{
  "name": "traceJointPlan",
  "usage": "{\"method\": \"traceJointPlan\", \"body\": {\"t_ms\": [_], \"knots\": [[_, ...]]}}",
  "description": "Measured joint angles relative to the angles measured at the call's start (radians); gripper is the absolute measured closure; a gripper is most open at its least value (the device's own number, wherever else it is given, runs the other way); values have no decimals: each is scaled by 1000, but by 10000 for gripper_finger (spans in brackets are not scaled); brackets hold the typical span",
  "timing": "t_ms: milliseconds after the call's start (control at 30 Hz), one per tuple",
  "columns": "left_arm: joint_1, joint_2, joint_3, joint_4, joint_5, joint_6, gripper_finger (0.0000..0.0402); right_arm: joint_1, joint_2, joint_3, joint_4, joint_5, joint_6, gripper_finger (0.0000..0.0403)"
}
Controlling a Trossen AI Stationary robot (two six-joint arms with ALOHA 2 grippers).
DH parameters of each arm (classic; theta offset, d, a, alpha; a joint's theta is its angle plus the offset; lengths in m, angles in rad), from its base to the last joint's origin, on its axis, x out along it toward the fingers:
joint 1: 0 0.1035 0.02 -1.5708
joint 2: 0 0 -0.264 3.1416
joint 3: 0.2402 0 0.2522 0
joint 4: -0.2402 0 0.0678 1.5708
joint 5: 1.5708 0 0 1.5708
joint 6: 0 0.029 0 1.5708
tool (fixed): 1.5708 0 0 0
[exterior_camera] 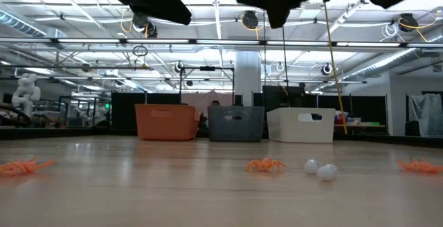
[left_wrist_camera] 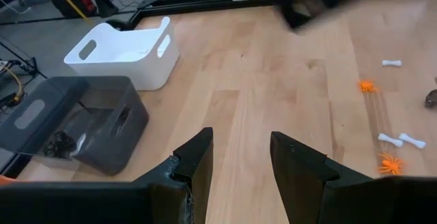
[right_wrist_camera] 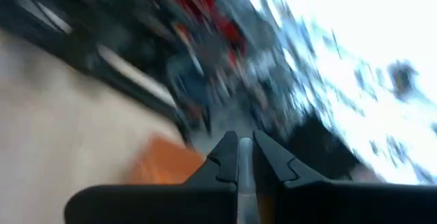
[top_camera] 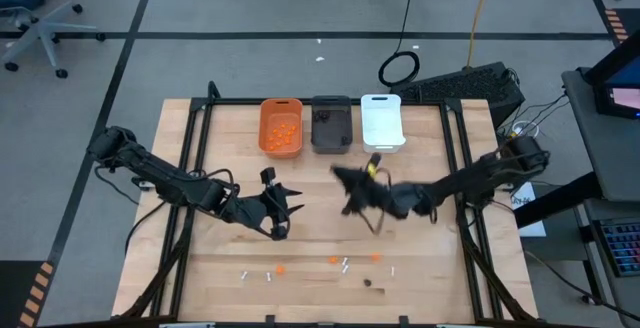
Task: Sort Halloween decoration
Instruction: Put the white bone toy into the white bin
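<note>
The sorting is judged to be partly done. A heap of small orange pieces is seen inside the rectangular orange plastic bin (top_camera: 281,127), and a few dark lumps lie in the rectangular dark grey plastic bin (left_wrist_camera: 75,118) just beside it; what the rectangular white plastic bin (top_camera: 382,120) next in the row holds cannot be told. Well apart from the orange bin, near the opposite edge of the light wooden tabletop (top_camera: 220,268), a scatter of Halloween decoration is left to sort: tiny orange spider-like pieces (left_wrist_camera: 390,163), small white bone-shaped sticks (left_wrist_camera: 412,140) and a dark lump (top_camera: 368,283).

The left gripper (left_wrist_camera: 240,157) is held over bare tabletop between the orange bin and the leftover pieces, its fingers parted a moderate way, with nothing between them and nothing touched. The right gripper (right_wrist_camera: 244,154) is raised near the white bin with its fingers pressed together; a small white bone-shaped stick is seen between them.
</note>
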Motion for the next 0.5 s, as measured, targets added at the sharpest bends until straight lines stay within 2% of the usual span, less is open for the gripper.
{"method": "traceJointPlan", "body": {"t_ms": [100, 267, 400, 500], "knots": [[0, 0, -3, 4, 0, 15, 256, -78, -104, 0, -257, 61, 136, 401], [1, 1, -8, -23, 0, 26, 256, -247, -222, 0, -699, -24, 446, 401], [1, 1, -8, -26, 0, 6, 256, -382, -253, 0, -891, -30, 564, 401], [1, 1, -8, -25, 0, -1, 256, -499, -261, 0, -974, -125, 629, 401]]}}
